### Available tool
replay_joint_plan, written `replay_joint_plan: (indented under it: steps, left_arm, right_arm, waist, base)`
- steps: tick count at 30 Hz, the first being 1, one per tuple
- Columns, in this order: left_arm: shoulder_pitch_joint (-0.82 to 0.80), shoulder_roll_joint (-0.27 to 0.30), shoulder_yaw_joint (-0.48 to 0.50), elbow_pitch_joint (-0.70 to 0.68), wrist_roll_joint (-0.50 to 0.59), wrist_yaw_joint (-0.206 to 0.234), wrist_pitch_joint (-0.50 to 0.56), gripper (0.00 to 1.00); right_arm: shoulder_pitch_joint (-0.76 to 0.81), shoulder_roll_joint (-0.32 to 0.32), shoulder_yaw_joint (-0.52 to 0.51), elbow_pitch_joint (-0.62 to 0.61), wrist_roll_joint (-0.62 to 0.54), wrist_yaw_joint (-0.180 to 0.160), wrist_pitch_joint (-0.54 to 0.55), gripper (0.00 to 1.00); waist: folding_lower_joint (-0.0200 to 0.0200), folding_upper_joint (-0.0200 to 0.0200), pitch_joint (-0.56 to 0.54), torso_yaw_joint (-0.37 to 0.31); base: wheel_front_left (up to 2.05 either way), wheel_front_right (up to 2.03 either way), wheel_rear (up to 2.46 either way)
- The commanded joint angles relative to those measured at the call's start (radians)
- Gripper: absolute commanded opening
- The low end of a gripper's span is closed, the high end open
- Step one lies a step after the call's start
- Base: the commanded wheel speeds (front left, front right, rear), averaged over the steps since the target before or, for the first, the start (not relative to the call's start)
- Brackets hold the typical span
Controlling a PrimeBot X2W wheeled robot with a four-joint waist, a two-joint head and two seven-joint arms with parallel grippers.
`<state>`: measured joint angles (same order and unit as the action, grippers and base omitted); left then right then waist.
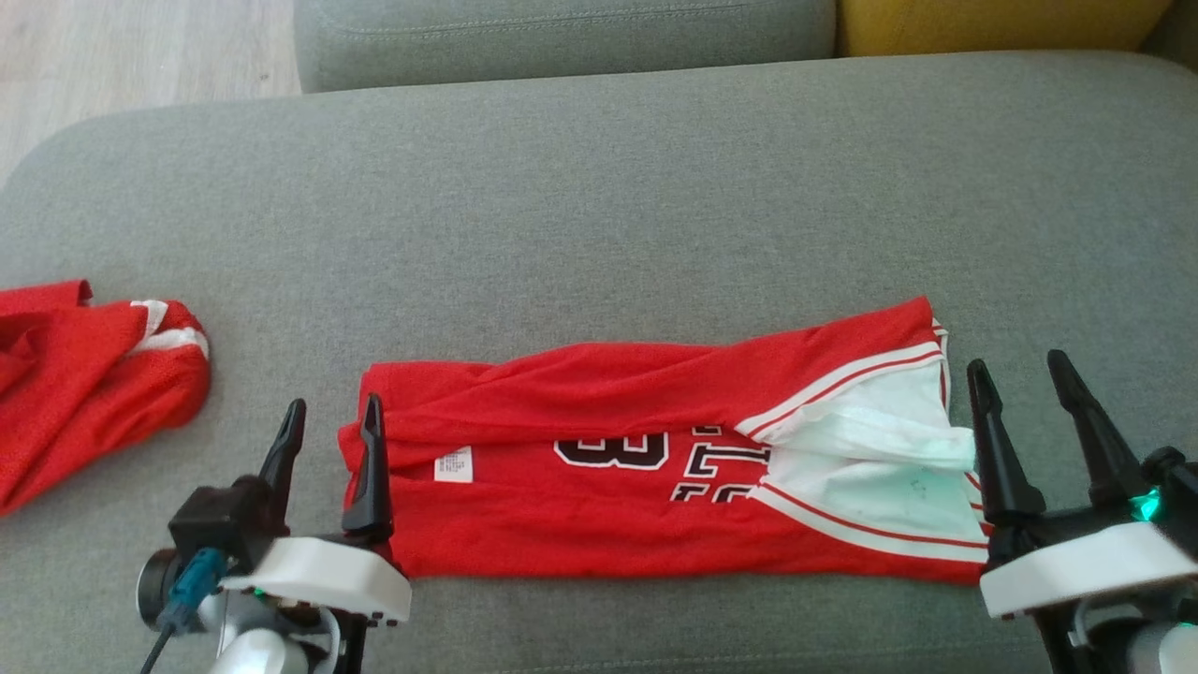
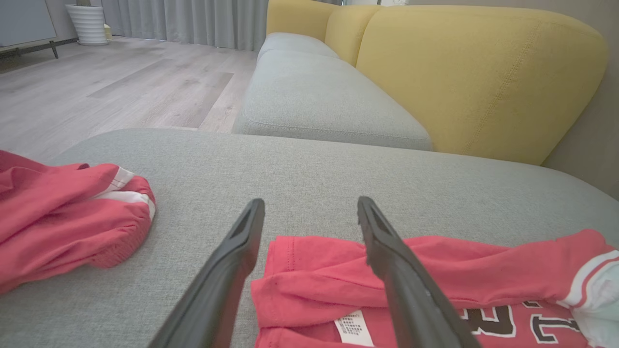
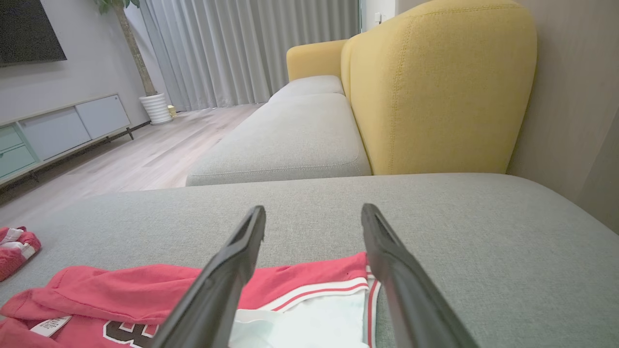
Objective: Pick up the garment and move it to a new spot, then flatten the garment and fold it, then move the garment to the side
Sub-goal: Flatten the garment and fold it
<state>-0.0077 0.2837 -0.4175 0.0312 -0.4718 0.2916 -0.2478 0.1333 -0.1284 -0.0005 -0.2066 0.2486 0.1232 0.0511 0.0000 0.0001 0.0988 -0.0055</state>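
The garment (image 1: pixel 655 468), a red jersey folded into a band, lies along the grey cushion's (image 1: pixel 599 187) near edge, its numerals half hidden by the fold. A second red cloth (image 1: pixel 84 374) is cut off at the left edge. The left gripper (image 1: pixel 335 412) and right gripper (image 1: pixel 1018 363) stand at the jersey's ends, fingers spread, empty.
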Motion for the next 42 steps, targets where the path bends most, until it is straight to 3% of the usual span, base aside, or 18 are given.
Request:
replay_joint_plan:
  steps: [1, 9, 18, 26, 35, 36, 37, 42]
  left_arm:
    - [-0.033, 0.024, 0.032, -0.040, 0.006, 0.007, -0.003, 1.00]
    - [-0.050, 0.029, 0.025, -0.048, 0.011, 0.008, 0.001, 1.00]
    - [-0.103, 0.011, 0.013, -0.048, 0.010, -0.016, -0.003, 1.00]
    - [-0.158, -0.014, -0.001, -0.013, 0.020, -0.042, -0.008, 1.00]
    - [-0.175, -0.035, 0.013, 0.018, 0.025, -0.059, -0.013, 1.00]
    - [-0.176, -0.036, 0.015, 0.020, 0.027, -0.060, -0.013, 1.00]
    - [-0.178, -0.038, 0.017, 0.021, 0.028, -0.062, -0.013, 1.00]
    - [-0.182, -0.042, 0.026, 0.023, 0.034, -0.069, -0.013, 1.00]
  right_arm:
    - [-0.020, -0.007, 0.022, -0.027, 0.006, 0.008, -0.011, 1.00]
    - [-0.045, -0.012, 0.025, 0.014, 0.050, 0.008, -0.014, 1.00]
    - [-0.203, -0.090, 0.028, 0.215, 0.107, 0.008, -0.008, 1.00]
    - [-0.267, -0.129, 0.039, 0.427, 0.147, 0.008, 0.187, 1.00]
    - [-0.242, -0.094, 0.025, 0.458, 0.199, 0.008, 0.416, 0.98]
    - [-0.239, -0.091, 0.024, 0.454, 0.207, 0.008, 0.440, 0.43]
    - [-0.236, -0.091, 0.022, 0.446, 0.208, 0.008, 0.453, 0.00]
    - [-0.230, -0.089, 0.008, 0.395, 0.223, 0.008, 0.461, 0.00]
  waist:
    - [0.0000, -0.0001, 0.001, 0.001]
    - [0.0000, -0.0001, 0.018, 0.004]
    - [0.0000, -0.0001, 0.070, 0.022]
    - [0.0000, -0.0001, 0.128, 0.054]
    - [0.0000, -0.0001, 0.146, 0.056]
    - [0.0000, -0.0001, 0.146, 0.055]
    - [0.0000, -0.0001, 0.145, 0.055]
    - [0.0000, -0.0001, 0.142, 0.055]
  base:
    - [0.00, 0.00, 0.00]
    - [0.00, 0.00, 0.00]
    - [0.00, 0.00, 0.00]
    - [0.00, 0.00, 0.00]
    - [0.00, 0.00, 0.00]
    - [0.00, 0.00, 0.00]
    - [0.00, 0.00, 0.00]
    - [0.00, 0.00, 0.00]
